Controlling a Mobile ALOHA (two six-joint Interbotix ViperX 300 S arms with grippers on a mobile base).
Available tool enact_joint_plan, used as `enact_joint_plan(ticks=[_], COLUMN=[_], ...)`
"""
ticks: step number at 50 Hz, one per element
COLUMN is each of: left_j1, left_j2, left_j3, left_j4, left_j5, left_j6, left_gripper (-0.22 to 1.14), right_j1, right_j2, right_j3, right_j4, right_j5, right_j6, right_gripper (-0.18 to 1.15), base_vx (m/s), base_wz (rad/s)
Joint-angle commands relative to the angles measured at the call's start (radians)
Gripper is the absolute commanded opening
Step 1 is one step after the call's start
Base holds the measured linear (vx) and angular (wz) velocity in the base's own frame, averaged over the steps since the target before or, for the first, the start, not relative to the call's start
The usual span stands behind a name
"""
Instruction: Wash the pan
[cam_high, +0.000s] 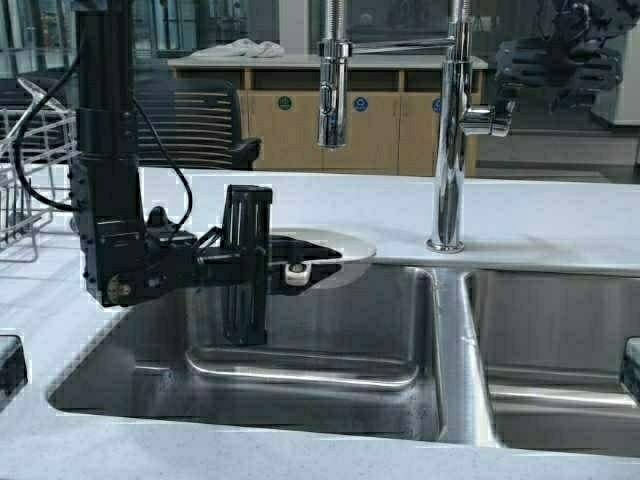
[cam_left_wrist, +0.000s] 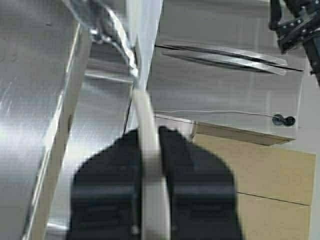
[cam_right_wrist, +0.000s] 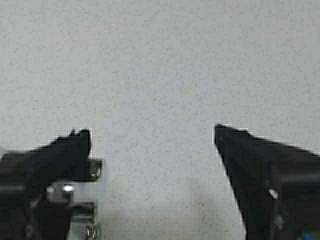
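The left arm (cam_high: 105, 160) is matt black and boxy, with black cables looping beside it; the left gripper (cam_high: 285, 262) has black fingers.

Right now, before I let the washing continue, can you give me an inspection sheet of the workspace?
Surface: white speckled counter with a double steel sink; the basins look empty.
Job's things: pan is held at the back edge of the left basin; faucet stands behind the divider, no water seen running.
Clutter: wire rack on the counter at far left.
Grippers: left gripper is shut on the pan; right gripper is open, holds nothing, over the counter.
Cables: black cable loops along the left arm, clear of the sink.
Surroundings: chair and cabinet behind, a cloth on top.
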Motion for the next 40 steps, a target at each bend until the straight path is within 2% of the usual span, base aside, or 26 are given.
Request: enact_joint_plan(ticks=[1, 11, 27, 36, 40], left_j1=[-0.003, -0.003, -0.003, -0.003, -0.003], left_j2=[-0.017, -0.017, -0.015, -0.017, -0.017], left_j3=[-0.008, -0.011, -0.018, -0.020, -0.018], left_j4=[0.000, 0.002, 0.002, 0.002, 0.002], left_j5=[-0.018, -0.020, -0.018, -0.018, -0.018], left_j6=[0.015, 0.015, 0.015, 0.015, 0.015], left_gripper=[0.02, 0.02, 0.02, 0.02, 0.02], right_j1=[-0.115, -0.130, -0.130, -0.130, -0.121], right_j2=[-0.040, -0.080, -0.278, -0.244, -0.210], right_j3=[0.006, 0.028, 0.060, 0.086, 0.106], right_j4=[0.037, 0.038, 0.028, 0.029, 0.031], right_j5=[-0.003, -0.014, -0.023, 0.026, 0.035], right_j6=[0.044, 0.080, 0.071, 0.072, 0.074], right_gripper=[1.03, 1.03, 1.03, 1.00, 0.92], base_vx=[0.00, 0.00, 0.00, 0.00, -0.01], base_wz=[0.00, 0.02, 0.00, -0.04, -0.02])
